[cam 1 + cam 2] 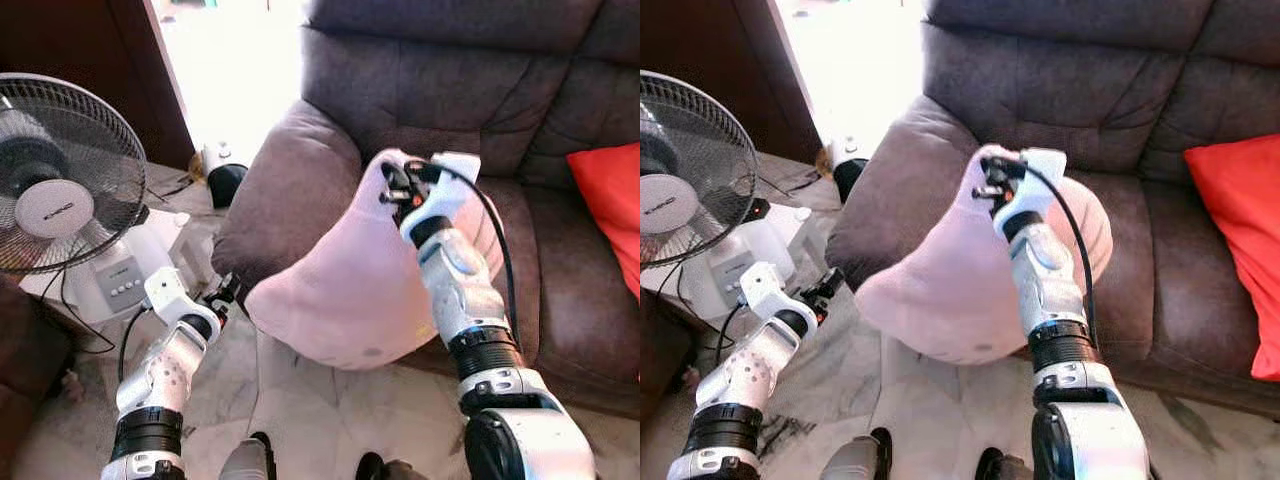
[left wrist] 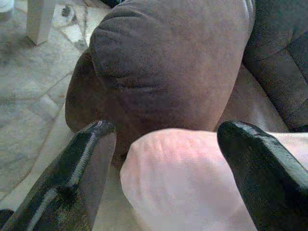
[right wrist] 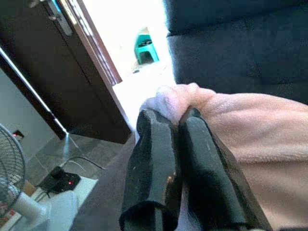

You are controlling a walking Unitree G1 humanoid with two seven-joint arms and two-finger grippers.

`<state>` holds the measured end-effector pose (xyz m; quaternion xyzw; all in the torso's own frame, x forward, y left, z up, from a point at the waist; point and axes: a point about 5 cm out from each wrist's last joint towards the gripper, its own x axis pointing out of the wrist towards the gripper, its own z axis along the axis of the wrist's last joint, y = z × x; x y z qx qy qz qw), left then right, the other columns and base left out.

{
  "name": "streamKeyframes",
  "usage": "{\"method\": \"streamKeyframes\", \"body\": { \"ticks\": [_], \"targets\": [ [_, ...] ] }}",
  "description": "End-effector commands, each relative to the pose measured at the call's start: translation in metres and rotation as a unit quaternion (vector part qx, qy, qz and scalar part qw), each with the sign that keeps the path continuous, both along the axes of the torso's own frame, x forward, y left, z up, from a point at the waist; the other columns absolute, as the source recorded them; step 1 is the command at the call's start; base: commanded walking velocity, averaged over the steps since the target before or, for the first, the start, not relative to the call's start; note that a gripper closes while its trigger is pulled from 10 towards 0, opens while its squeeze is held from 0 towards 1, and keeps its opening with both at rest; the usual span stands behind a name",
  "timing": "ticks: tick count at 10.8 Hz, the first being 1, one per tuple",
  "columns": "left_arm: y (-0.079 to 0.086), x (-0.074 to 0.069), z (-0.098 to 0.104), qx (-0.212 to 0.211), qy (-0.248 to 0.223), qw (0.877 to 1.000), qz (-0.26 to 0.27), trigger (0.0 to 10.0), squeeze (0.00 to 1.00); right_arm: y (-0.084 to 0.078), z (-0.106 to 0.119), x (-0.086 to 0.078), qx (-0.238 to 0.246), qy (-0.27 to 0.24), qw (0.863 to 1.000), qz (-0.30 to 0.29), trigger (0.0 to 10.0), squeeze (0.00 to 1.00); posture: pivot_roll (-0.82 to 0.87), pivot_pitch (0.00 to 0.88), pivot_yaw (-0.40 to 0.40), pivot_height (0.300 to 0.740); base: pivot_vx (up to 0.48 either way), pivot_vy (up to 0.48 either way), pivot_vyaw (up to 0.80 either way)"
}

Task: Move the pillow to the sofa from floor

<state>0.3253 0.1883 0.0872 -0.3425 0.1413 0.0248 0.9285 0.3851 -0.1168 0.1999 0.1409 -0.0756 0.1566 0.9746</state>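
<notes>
Pillow (image 1: 345,290) corner pinched by right gripper (image 1: 398,192) over sofa (image 1: 420,90); left gripper (image 1: 222,297) spread wide, empty.

Right gripper (image 1: 397,188) pinching the pink pillow's (image 1: 345,290) top corner, pillow leaning against the brown sofa (image 1: 300,190) armrest

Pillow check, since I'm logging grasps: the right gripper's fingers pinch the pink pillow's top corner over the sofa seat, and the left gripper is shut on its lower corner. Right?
Not quite. The left gripper is open: in the left wrist view its fingers stand apart on either side of the pink pillow's lower corner. The rest holds: the right gripper pinches the top corner above the sofa seat.
</notes>
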Motion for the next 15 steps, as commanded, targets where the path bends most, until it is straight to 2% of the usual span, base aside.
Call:
{"method": "streamKeyframes", "body": {
  "ticks": [1,3,4,6,7,9,11,13,15],
  "targets": [
    [0.003,0.000,-0.002,0.003,0.005,1.000,0.005,10.0,0.00,0.012,0.053,-0.002,0.010,-0.097,0.995,0.022,10.0,0.00,0.20,0.138,-0.010,0.740,0.000,0.000,0.00],
    [0.008,0.005,0.012,0.039,-0.045,0.998,-0.006,10.0,0.00,0.017,0.057,-0.006,0.005,-0.099,0.994,0.043,10.0,0.00,0.20,0.145,-0.009,0.740,0.000,0.000,0.00],
    [0.007,0.005,0.016,0.021,-0.062,0.997,-0.028,10.0,0.00,0.019,0.057,-0.009,0.004,-0.096,0.994,0.055,10.0,0.00,0.20,0.146,-0.008,0.740,0.000,0.000,0.00],
    [0.008,0.005,0.009,-0.007,-0.051,0.998,-0.034,10.0,0.00,0.025,0.062,-0.016,-0.003,-0.104,0.990,0.094,10.0,0.00,0.19,0.150,-0.006,0.740,0.000,0.000,0.00],
    [0.006,0.005,0.011,-0.003,-0.059,0.997,-0.055,10.0,0.00,0.026,0.065,-0.018,-0.012,-0.109,0.989,0.102,10.0,0.00,0.19,0.150,-0.006,0.740,0.000,0.000,0.00],
    [0.009,0.002,0.008,0.015,-0.050,0.996,-0.076,10.0,0.00,0.025,0.069,-0.019,-0.012,-0.114,0.988,0.106,10.0,0.00,0.19,0.152,-0.005,0.740,0.000,0.000,0.00],
    [0.014,-0.007,-0.001,0.052,-0.032,0.990,-0.125,10.0,0.00,0.024,0.074,-0.020,-0.011,-0.118,0.987,0.109,10.0,0.00,0.19,0.152,-0.007,0.740,0.000,0.000,0.00],
    [0.016,-0.013,-0.005,0.089,-0.036,0.980,-0.171,10.0,0.00,0.024,0.076,-0.021,-0.014,-0.121,0.986,0.115,10.0,0.00,0.19,0.150,-0.009,0.740,0.000,0.000,0.00],
    [0.017,-0.015,-0.009,0.125,-0.040,0.973,-0.191,10.0,0.00,0.025,0.081,-0.023,-0.015,-0.126,0.985,0.121,10.0,0.00,0.19,0.146,-0.012,0.740,0.000,0.000,0.00]
  ]
}}
